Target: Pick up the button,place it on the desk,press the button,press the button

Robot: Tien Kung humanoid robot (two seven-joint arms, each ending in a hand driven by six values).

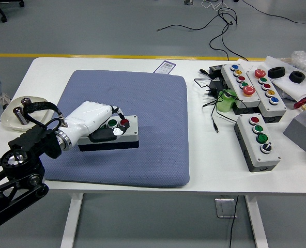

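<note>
A grey button box [130,135] with a black base lies on the blue mat [158,103], left of its middle. On its top a green button [112,123] and a red button [125,123] show. My left hand [118,127], white with dark fingertips, reaches in from the lower left and lies over the box's left half. Its fingers are stretched out across the top, and one fingertip sits at the red button. The thumb rests along the box's front edge. The hand covers the left end of the box. It holds nothing.
Three more button boxes [260,142] [240,83] [269,91] stand on the white table at the right, among black cables [211,98] and a green object [226,101]. Black rings [276,72] lie at the far right. A pale dish [19,111] sits at the left edge.
</note>
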